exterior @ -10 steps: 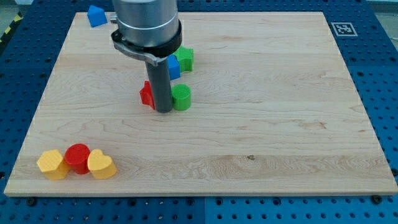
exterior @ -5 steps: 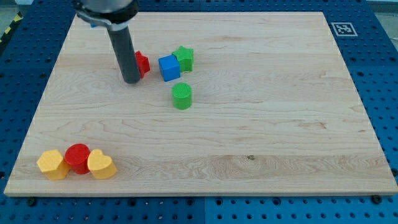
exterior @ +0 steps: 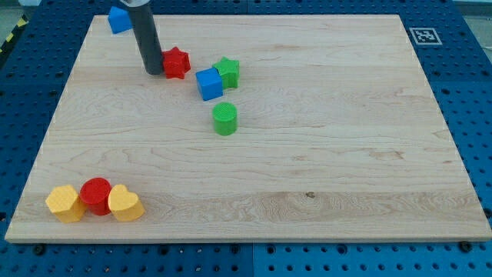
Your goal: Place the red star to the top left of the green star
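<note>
Board: pale wood, on a blue perforated table.

Marker: black-and-white square tag at the board's upper right corner; no readable lettering on it or anywhere else.

Rod: dark, upright, entering from the frame's top left. My tip rests on the board, touching or just beside the left side of the red star. No pincer is fitted, so there is no spread or pressed state to record.

Red star: upper left of the board, left of and slightly above the green star, apart from it.

Green star: right of the red star, touching the blue cube at its lower left.

Blue cube: between and below the two stars.

Green cylinder: below the cube, standing alone.

Blue block: top left corner, beside the rod; shape unclear.

Lower left group, touching in a row: yellow block, red cylinder, yellow heart.
</note>
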